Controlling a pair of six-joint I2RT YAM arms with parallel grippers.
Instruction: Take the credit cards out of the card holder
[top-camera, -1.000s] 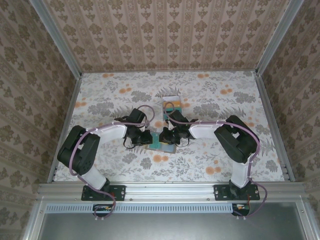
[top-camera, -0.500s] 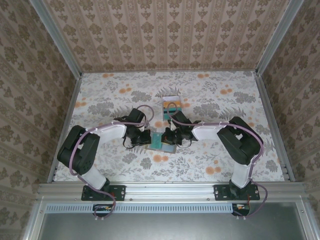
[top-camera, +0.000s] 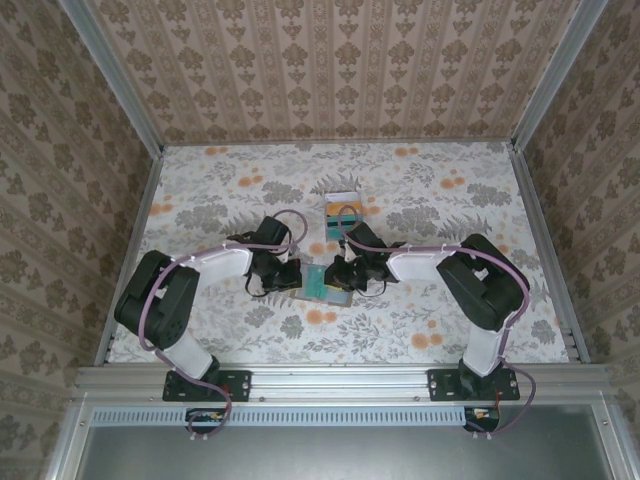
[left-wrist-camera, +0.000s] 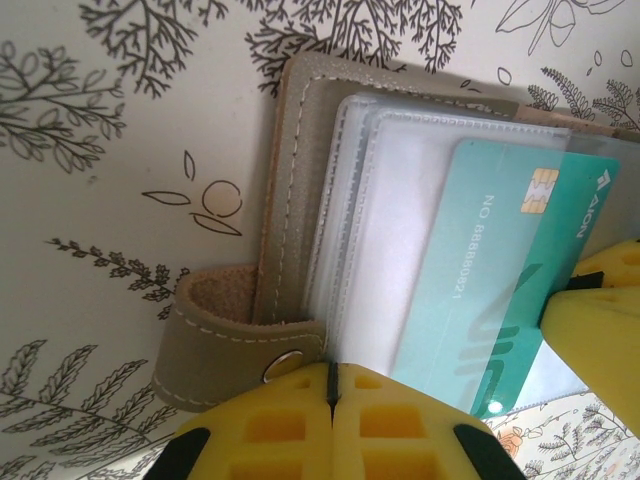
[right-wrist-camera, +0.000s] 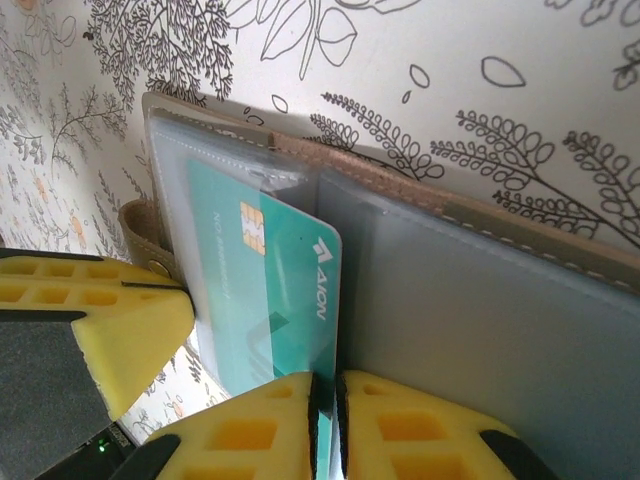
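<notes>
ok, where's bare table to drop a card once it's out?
Free: near strip between card holder and front rail; far-left corner, left of the small box; far-right corner, behind the right arm. Crowded: centre, left claw and right claw at the holder.

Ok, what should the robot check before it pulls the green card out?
1. Card holder lying open on the table: ok.
2. Left gripper shut, tips on the holder's edge by the snap strap: ok.
3. Right gripper closed on the teal card at its edge: not yet.
4. Clear sleeve not pinched along with the card: cannot tell.
5. Any other cards inside to take out afterwards: cannot tell.
</notes>
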